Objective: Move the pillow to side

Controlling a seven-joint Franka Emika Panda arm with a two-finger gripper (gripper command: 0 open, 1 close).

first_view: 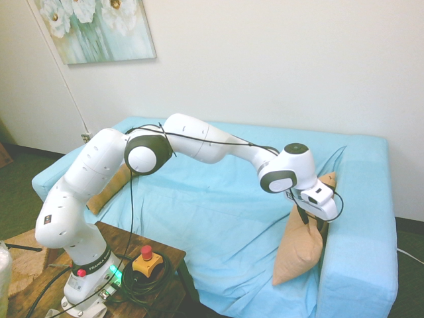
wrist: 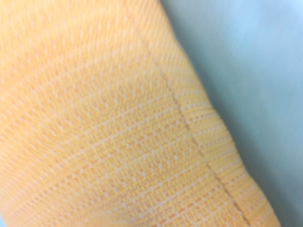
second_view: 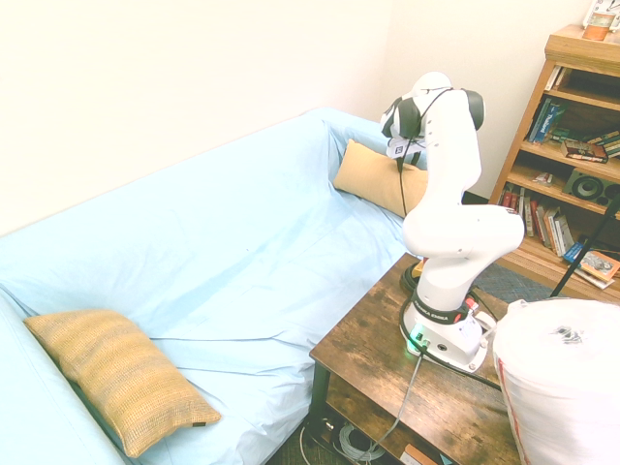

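The peach pillow (first_view: 301, 242) stands on end on the sofa seat, leaning against the light blue side (first_view: 358, 252) at the right. My gripper (first_view: 313, 215) sits at the pillow's upper edge, pressed close to the fabric, and its grip is hidden. In the second exterior view the pillow (second_view: 373, 179) lies at the sofa's far end against the side (second_view: 334, 126), with the arm's hand just above it. The wrist view is filled by the pillow's ribbed weave (wrist: 118, 132), with blue cover (wrist: 255, 71) beside it.
A darker striped cushion (first_view: 109, 189) (second_view: 116, 373) rests at the sofa's other end. The arm stands on a wooden coffee table (second_view: 373, 358) in front of the sofa. A bookshelf (second_view: 572, 145) and a white bag (second_view: 562, 378) stand near the table.
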